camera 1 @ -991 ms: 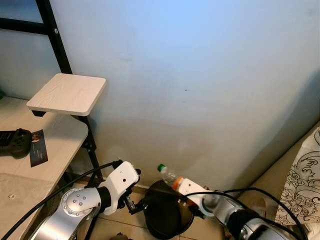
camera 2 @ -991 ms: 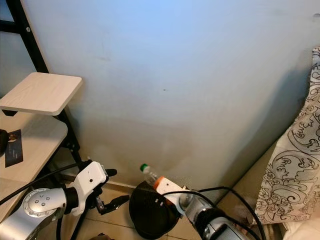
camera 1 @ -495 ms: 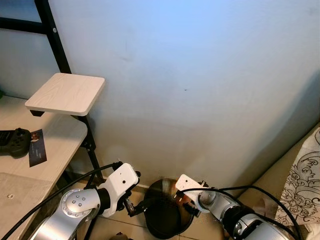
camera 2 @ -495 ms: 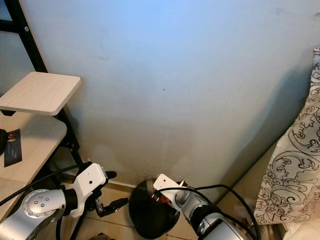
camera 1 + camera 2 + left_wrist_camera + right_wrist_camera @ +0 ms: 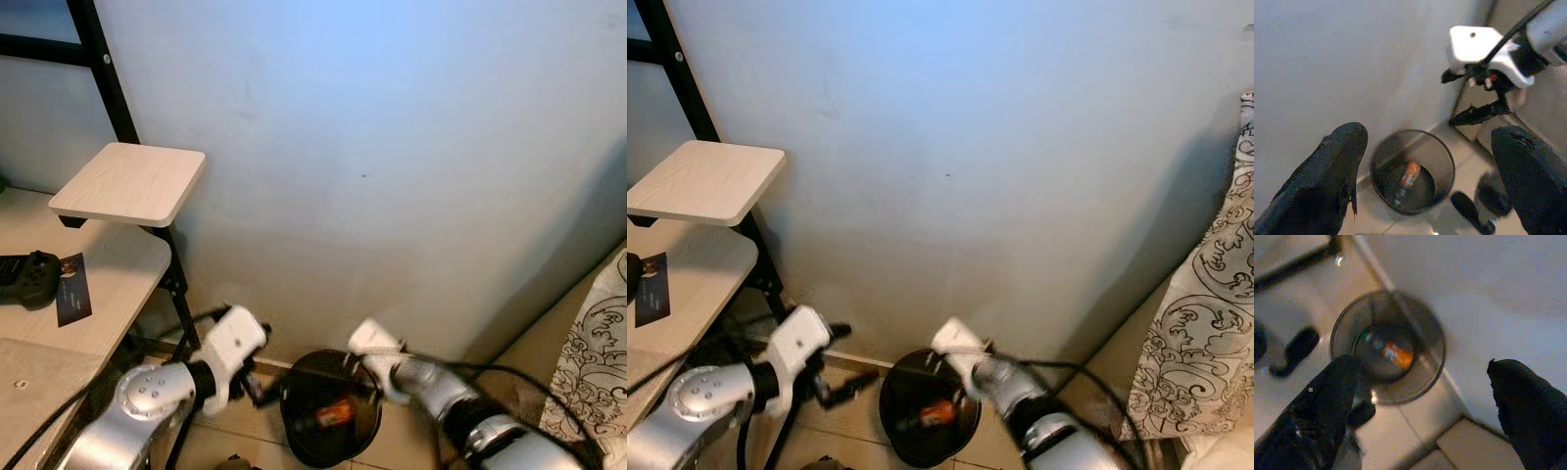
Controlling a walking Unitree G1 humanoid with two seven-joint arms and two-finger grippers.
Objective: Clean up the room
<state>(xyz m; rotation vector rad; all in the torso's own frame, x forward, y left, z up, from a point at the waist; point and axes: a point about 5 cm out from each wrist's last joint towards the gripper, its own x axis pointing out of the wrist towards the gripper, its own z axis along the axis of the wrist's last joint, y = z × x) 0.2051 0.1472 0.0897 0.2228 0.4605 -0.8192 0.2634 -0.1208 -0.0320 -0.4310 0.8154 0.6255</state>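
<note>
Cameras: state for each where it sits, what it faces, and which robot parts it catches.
Head pair: on the head, facing forward and down at the wall; both silver arms reach toward the black bin.
Left wrist: looks along the open left hand into the bin, with the right hand above it.
Right wrist: looks down between its own open fingers.
Shared: the bin holding the bottle.

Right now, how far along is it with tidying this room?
One piece looks done: a bottle lies inside the bin by the wall. The right gripper hovers open above the bin, and the left gripper is open beside it, so nothing is in hand. A black controller and a card lie on the desk, perhaps left to tidy.
</note>
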